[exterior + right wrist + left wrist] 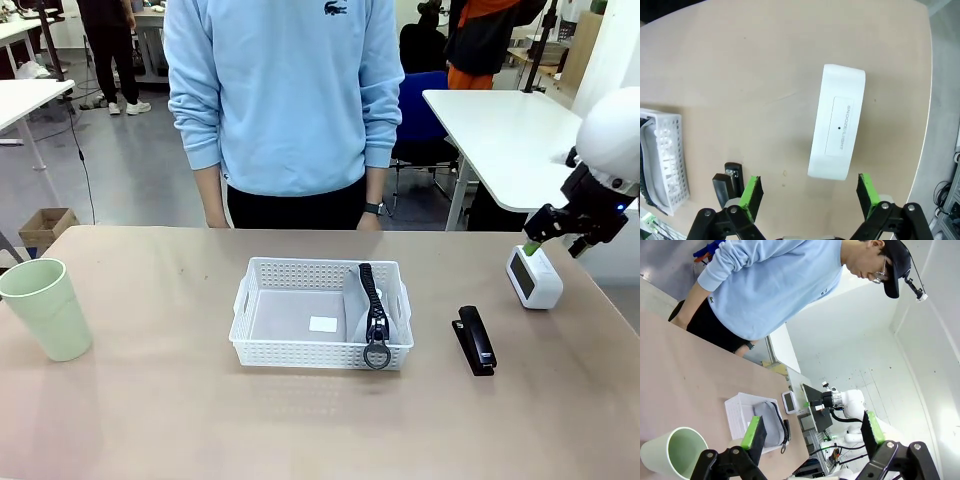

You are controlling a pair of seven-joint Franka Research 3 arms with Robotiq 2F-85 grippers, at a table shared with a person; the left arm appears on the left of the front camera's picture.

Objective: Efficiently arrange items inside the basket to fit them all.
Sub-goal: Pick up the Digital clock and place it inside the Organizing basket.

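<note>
Left claw [813,430] hangs wide open near the pale green cup [45,305] at the bench's [180,420] left end. The grey zip case [358,312] sits in the right end of the white basket [300,352], hiding part of the far wall. Black stapler [475,340] lies just right of that, then the white snooze clock [534,277] under the released right claw [553,245].

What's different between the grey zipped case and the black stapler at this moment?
The grey case already sits inside the white basket, at its right end. The black stapler lies outside it on the table. The case is grey, rounded and stands on edge with its zipper up, while the stapler is black, narrow and lies flat. Both run lengthwise from the near side to the far side.
</note>
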